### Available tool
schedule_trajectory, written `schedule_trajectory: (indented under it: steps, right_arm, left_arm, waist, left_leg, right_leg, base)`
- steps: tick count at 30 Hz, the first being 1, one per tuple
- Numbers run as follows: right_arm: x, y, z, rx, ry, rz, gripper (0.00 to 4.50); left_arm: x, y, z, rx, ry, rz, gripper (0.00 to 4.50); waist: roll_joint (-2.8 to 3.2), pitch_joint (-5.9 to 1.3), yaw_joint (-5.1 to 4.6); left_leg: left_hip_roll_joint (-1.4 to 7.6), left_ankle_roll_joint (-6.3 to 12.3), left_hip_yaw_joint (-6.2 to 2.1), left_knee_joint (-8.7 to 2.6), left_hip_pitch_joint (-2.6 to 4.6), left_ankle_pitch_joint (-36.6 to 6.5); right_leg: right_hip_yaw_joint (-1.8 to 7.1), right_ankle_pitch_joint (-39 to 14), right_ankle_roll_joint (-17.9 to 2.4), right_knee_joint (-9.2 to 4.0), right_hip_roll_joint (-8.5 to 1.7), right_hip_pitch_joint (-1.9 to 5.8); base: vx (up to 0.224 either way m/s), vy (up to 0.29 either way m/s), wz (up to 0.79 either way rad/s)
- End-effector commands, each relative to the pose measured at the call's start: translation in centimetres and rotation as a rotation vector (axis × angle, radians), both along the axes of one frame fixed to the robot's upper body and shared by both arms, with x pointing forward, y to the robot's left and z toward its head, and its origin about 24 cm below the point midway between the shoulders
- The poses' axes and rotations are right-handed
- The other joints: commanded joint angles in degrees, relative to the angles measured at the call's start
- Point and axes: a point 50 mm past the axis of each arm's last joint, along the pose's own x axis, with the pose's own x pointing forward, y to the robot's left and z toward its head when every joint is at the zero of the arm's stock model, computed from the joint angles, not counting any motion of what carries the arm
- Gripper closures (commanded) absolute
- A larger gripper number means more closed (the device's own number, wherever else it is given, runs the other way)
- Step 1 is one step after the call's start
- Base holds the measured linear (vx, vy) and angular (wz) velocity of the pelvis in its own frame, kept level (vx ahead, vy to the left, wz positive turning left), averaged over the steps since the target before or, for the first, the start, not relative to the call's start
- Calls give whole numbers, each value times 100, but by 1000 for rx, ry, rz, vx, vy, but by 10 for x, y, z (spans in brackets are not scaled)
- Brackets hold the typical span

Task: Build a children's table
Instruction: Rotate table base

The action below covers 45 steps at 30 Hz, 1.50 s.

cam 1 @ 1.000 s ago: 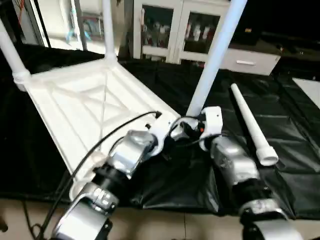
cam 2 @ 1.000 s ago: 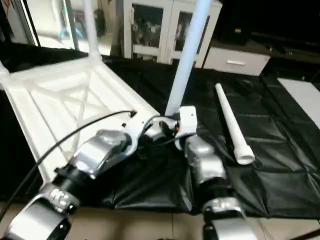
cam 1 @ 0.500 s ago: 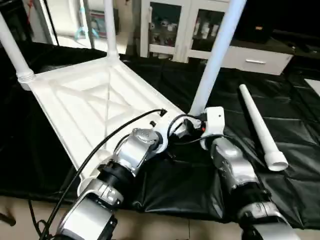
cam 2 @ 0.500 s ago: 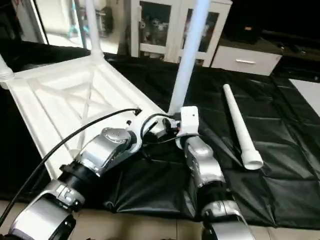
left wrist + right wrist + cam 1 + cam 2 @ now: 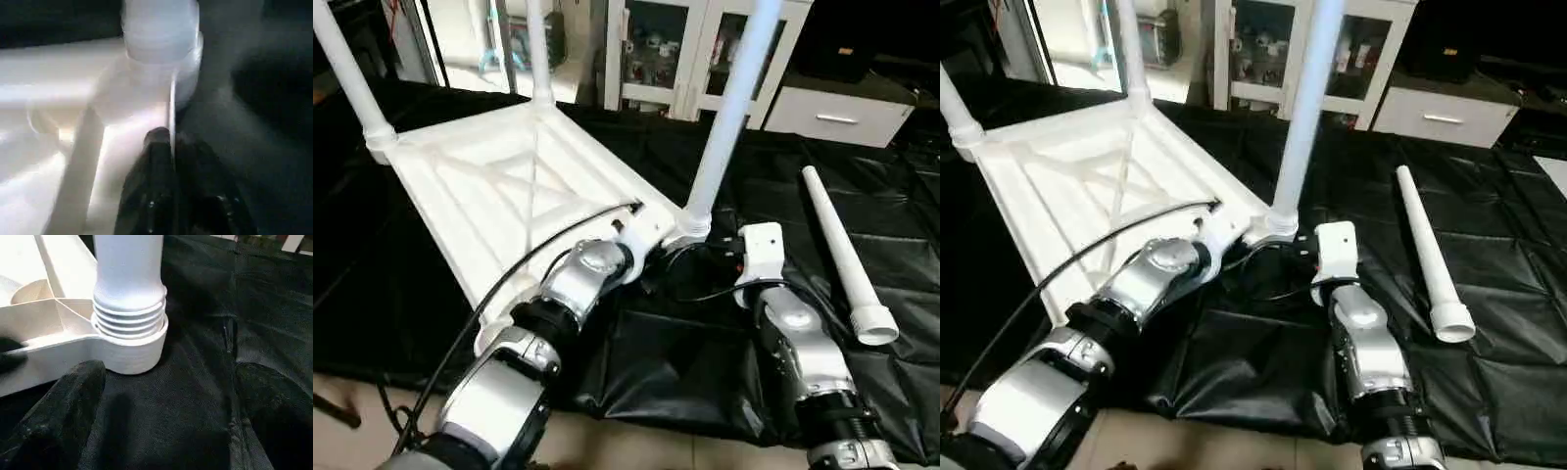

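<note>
- Right gripper (image 5: 161, 416): its jaws have spread wide and it has drawn back from the leg (image 5: 729, 108), which now stands free in its corner socket (image 5: 129, 350), threads partly showing; this leg looks seated.
- Left gripper (image 5: 168, 147): fingers clenched on the thin rim of the table top (image 5: 499, 186), just beside that socket.
- Outward: two more legs stand upright; the fourth leg (image 5: 842, 255) lies on the black sheet (image 5: 705, 343), well apart.
</note>
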Motion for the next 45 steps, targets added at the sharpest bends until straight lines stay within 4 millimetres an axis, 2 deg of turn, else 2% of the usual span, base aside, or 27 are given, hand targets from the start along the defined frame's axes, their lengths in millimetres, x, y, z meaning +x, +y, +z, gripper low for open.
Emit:
schedule_trajectory:
  steps: [1,2,3,7,8,9,10,11,12,14,15,16,17,18,19,20,21,23,26,28,30,32,33,39,41,42,45]
  right_arm:
    - [0,-5,6,3,-17,-25,0]
    - [0,-4,6,7,-17,-26,0]
    - [0,-4,6,10,-17,-28,0]
    - [-1,-1,7,36,-28,-11,0]
    - [-1,0,8,37,-32,-3,0]
    - [-2,0,10,38,-39,9,0]
    - [-2,0,10,38,-41,12,0]
    - [-3,1,11,38,-46,26,0]
    - [-4,1,11,38,-48,30,0]
    - [-5,1,12,40,-54,41,0]
    - [-7,2,14,47,-64,81,0]
    - [-8,3,15,49,-66,95,0]
    - [-9,3,15,50,-67,108,0]
    - [-12,7,18,60,-73,183,0]
    - [-12,7,18,60,-73,183,0]
    - [-16,9,20,66,-73,240,0]
    - [-19,12,22,76,-72,294,0]
    - [-23,14,24,68,-74,343,0]
    - [-28,16,25,61,-70,413,0]
    - [-32,17,25,64,-60,450,0]
    - [-36,17,25,72,-51,491,0]
    - [-38,18,26,79,-46,513,0]
    - [-39,18,26,77,-44,525,0]
    - [-45,20,26,80,-32,566,0]
    - [-47,21,26,76,-28,578,0]
    - [-48,21,25,74,-26,581,0]
    - [-49,19,25,79,-18,580,0]
  left_arm:
    - [4,-13,22,-99,-51,-31,381]
    - [4,-13,23,-105,-53,-32,381]
    - [4,-12,23,-106,-57,-33,358]
    - [2,-4,29,-169,-59,-61,337]
    - [1,2,30,-167,-53,-79,325]
    - [-3,12,33,-169,-51,-118,315]
    - [-5,15,33,-170,-50,-130,315]
    - [-7,29,37,-163,-51,-123,305]
    - [-8,35,38,-152,-53,-124,293]
    - [-11,44,40,-119,-53,-144,273]
    - [-22,61,42,-46,-42,-240,260]
    - [-26,66,43,-25,-33,-263,260]
    - [-29,70,43,-8,-25,-283,248]
    - [-42,89,43,86,12,-354,236]
    - [-42,89,43,86,12,-354,229]
    - [-52,104,41,164,68,-392,223]
    - [-61,117,40,234,107,-419,217]
    - [-64,126,40,269,117,-395,197]
    - [-65,134,43,258,136,-341,174]
    - [-73,134,43,251,173,-371,166]
    - [-85,130,39,264,225,-433,142]
    - [-89,130,38,274,243,-445,130]
    - [-89,132,37,286,249,-439,125]
    - [-77,137,28,359,224,-319,76]
    - [-74,138,28,354,218,-288,65]
    - [-75,138,30,346,222,-297,42]
    - [-84,140,42,302,236,-359,29]
  waist:
    - [-8,-394,-18]
    - [-18,-384,-24]
    - [-41,-390,-23]
    - [-28,-389,-39]
    - [-3,-387,-38]
    - [-14,-391,-36]
    - [-2,-389,-47]
    - [28,-386,-53]
    - [24,-395,-57]
    - [23,-383,-68]
    - [32,-376,-55]
    - [56,-379,-36]
    - [51,-375,-49]
    - [63,-356,-66]
    - [80,-341,-80]
    - [69,-329,-80]
    - [93,-331,-74]
    - [98,-303,-85]
    - [106,-290,-50]
    - [95,-280,-58]
    - [87,-277,-63]
    - [103,-258,-73]
    - [97,-273,-80]
    - [89,-298,-68]
    - [105,-288,-71]
    - [108,-298,-75]
    - [98,-308,-64]
  left_leg:
    - [19,321,64,-379,9,-826]
    - [19,325,65,-385,-8,-855]
    - [8,330,70,-379,-14,-888]
    - [8,376,73,-378,-20,-806]
    - [9,378,72,-380,-18,-797]
    - [34,371,66,-388,-21,-751]
    - [33,376,75,-387,-13,-699]
    - [33,354,87,-384,26,-698]
    - [53,326,73,-387,14,-686]
    - [44,318,87,-394,24,-670]
    - [59,255,83,-408,43,-718]
    - [73,219,70,-416,53,-758]
    - [78,200,79,-424,58,-796]
    - [57,158,90,-427,62,-854]
    - [73,111,78,-446,46,-911]
    - [50,89,98,-438,54,-973]
    - [63,42,77,-455,68,-1052]
    - [58,1,82,-465,65,-1220]
    - [52,-104,97,-451,114,-1485]
    - [51,-145,58,-476,48,-1583]
    - [51,-151,42,-480,48,-1673]
    - [44,-122,45,-482,48,-1730]
    - [36,-117,41,-476,35,-1701]
    - [36,-105,41,-459,29,-1394]
    - [25,-115,50,-451,51,-1544]
    - [24,-118,35,-458,30,-1532]
    - [34,-119,29,-456,30,-1450]
  right_leg:
    - [247,-1227,-981,-308,-246,344]
    - [238,-1204,-983,-307,-238,354]
    - [237,-1222,-957,-300,-246,375]
    - [247,-1168,-983,-293,-258,384]
    - [249,-1134,-998,-287,-256,385]
    - [248,-1072,-1045,-257,-275,407]
    - [253,-1005,-1058,-251,-259,392]
    - [257,-953,-1077,-247,-237,359]
    - [262,-861,-1113,-208,-253,390]
    - [263,-786,-1130,-212,-220,365]
    - [262,-824,-1118,-200,-226,360]
    - [261,-866,-1104,-186,-243,363]
    - [266,-887,-1096,-183,-233,356]
    - [270,-933,-1056,-192,-204,332]
    - [283,-967,-1026,-181,-207,344]
    - [282,-1036,-995,-196,-188,321]
    - [287,-1138,-972,-190,-203,332]
    - [298,-1380,-905,-221,-196,311]
    - [314,-1703,-860,-264,-198,249]
    - [318,-1916,-787,-260,-211,295]
    - [314,-2108,-719,-271,-216,292]
    - [320,-2268,-655,-304,-204,269]
    - [317,-2306,-623,-313,-206,288]
    - [318,-2026,-631,-284,-199,294]
    - [310,-2076,-640,-307,-179,271]
    - [308,-2087,-614,-293,-185,302]
    - [314,-1970,-686,-275,-199,309]
  base:
    - [0,0,0]
    - [0,0,0]
    - [0,0,0]
    - [0,0,0]
    - [0,0,0]
    - [0,0,0]
    - [0,0,0]
    - [0,0,0]
    - [0,0,0]
    - [0,0,0]
    - [0,0,0]
    - [0,0,0]
    - [0,0,0]
    - [0,0,0]
    - [0,0,0]
    - [0,0,0]
    - [0,0,0]
    - [0,0,0]
    - [0,0,0]
    - [0,0,0]
    - [0,0,0]
    - [0,0,0]
    - [0,0,0]
    - [0,0,0]
    - [0,0,0]
    - [0,0,0]
    - [0,0,0]
